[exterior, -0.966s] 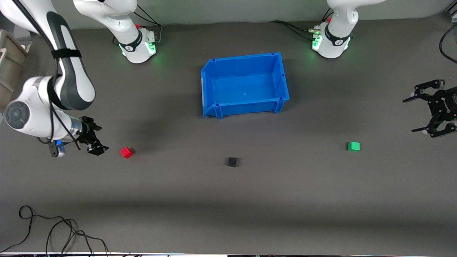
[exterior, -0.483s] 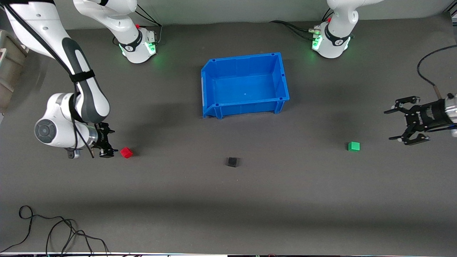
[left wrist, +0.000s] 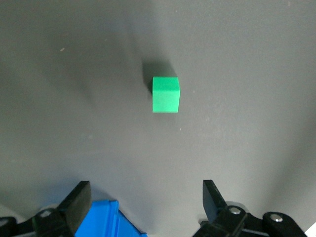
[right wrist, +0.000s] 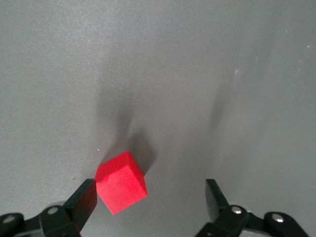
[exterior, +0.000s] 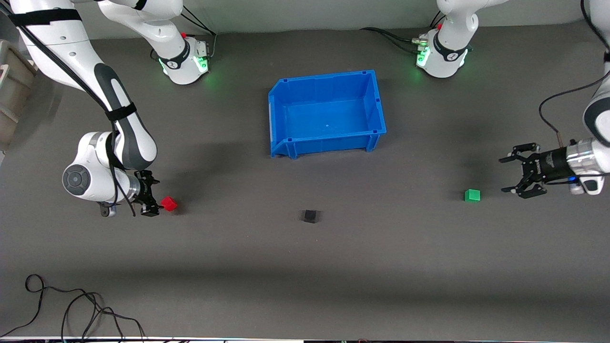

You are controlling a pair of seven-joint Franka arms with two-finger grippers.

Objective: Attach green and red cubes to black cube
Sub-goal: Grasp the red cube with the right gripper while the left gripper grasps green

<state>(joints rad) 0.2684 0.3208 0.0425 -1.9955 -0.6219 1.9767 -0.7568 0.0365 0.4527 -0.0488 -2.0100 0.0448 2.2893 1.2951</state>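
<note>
The red cube (exterior: 168, 204) lies on the grey mat toward the right arm's end. My right gripper (exterior: 155, 196) is open and low beside it. In the right wrist view the red cube (right wrist: 121, 181) sits tilted just in front of the right gripper (right wrist: 148, 202), close to one finger (right wrist: 83, 201). The green cube (exterior: 472, 195) lies toward the left arm's end. My left gripper (exterior: 504, 175) is open and empty, a short way from it. In the left wrist view the green cube (left wrist: 165, 94) is well ahead of the left gripper (left wrist: 145, 202). The black cube (exterior: 310, 216) lies alone between the two cubes.
An empty blue bin (exterior: 379, 102) stands farther from the front camera than the black cube. Loose cables (exterior: 71, 309) lie at the near corner at the right arm's end. A beige crate (exterior: 9, 95) stands at that end's edge.
My right gripper has come right up to the red cube. My left gripper has moved in from the table's end toward the green cube. The cubes have not moved.
</note>
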